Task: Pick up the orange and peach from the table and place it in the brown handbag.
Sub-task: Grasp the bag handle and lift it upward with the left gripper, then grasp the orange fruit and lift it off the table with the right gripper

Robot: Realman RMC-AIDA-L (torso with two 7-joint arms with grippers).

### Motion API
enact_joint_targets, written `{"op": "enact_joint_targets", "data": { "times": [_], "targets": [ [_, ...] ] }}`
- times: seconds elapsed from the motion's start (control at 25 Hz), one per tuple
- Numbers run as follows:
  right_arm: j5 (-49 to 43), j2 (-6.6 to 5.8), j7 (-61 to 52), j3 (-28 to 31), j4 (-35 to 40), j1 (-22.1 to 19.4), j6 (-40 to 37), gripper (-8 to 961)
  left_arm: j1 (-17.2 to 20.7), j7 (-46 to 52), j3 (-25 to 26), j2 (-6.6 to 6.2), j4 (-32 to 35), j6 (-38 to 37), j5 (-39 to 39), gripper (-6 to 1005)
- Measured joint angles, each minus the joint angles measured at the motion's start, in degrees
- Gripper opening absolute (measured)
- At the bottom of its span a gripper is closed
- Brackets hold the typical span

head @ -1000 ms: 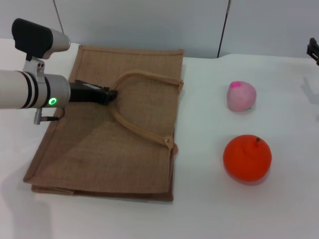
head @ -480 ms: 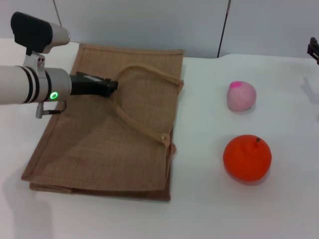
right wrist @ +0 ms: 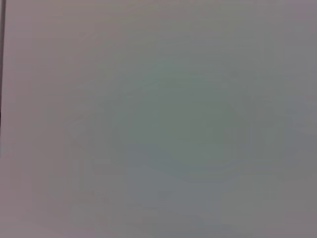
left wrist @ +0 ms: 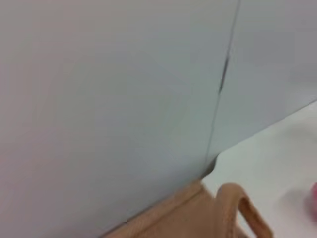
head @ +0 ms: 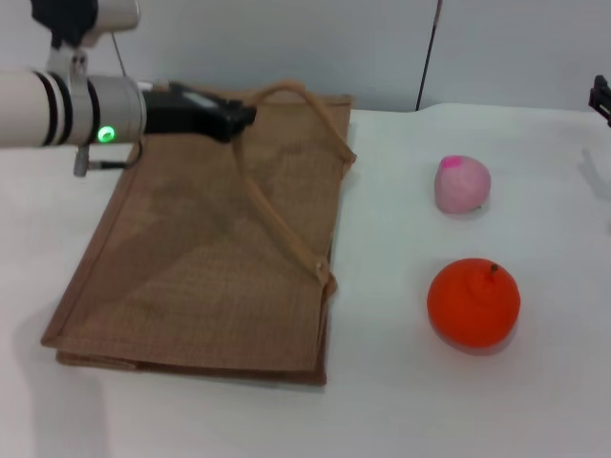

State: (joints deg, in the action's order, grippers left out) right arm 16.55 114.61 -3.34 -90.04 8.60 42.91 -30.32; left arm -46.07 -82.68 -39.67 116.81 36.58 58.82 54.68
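Table [head: 401,401]: white top, fills the head view; everything below sits on it.

Bag [head: 191,286]: tan woven tote, lying flat across the left half of the frame, mouth edge facing right toward the fruit. One strap [head: 286,219] is pulled up off the cloth toward the upper left, running down to its anchor near the mouth edge. You see the raised loop again at the bottom of the left wrist view [left wrist: 237,208], with the bag's top edge beside it. The lift reads as a way to open the mouth so fruit can go in; the mouth looks barely parted so far.

Left gripper [head: 239,116]: upper left of the head view, dark tip at the strap's high end, over the bag's far edge. The fingers appear closed on the strap, since the strap hangs from that tip; you cannot see the pads themselves.

Right gripper [head: 601,100]: only a dark sliver at the right edge, upper part of the frame, apart from the fruit. You cannot tell how its fingers stand. Its wrist view shows a blank grey surface only.

Peach [head: 462,184]: pale pink, magenta spot on top, right of centre, well clear of the bag.

Orange [head: 474,301]: below the peach in the frame, nearer you, stem nub up. Neither fruit is touched or bagged; both lie on the right arm's side, likely left for it.
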Motion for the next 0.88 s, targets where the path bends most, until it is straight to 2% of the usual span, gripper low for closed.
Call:
{"op": "enact_joint_targets", "data": {
  "times": [0.32, 0.56, 0.88],
  "targets": [
    [0.0, 0.0, 0.0, -0.5, 0.0, -0.2, 0.0, 836, 1.3, 3.1, 0.0, 0.18, 11.3, 10.3, 0.0, 129],
    [0.0, 0.17, 0.0, -0.9, -0.1, -0.5, 0.1, 837, 3.4, 7.0, 0.0, 0.24, 22.3, 18.2, -0.4, 126],
    [-0.1, 1.06, 0.8, -8.0, 0.3, -0.6, 0.5, 837, 5.4, 13.0, -0.1, -0.01, 35.0, 24.9, -0.7, 126]
  ]
}}
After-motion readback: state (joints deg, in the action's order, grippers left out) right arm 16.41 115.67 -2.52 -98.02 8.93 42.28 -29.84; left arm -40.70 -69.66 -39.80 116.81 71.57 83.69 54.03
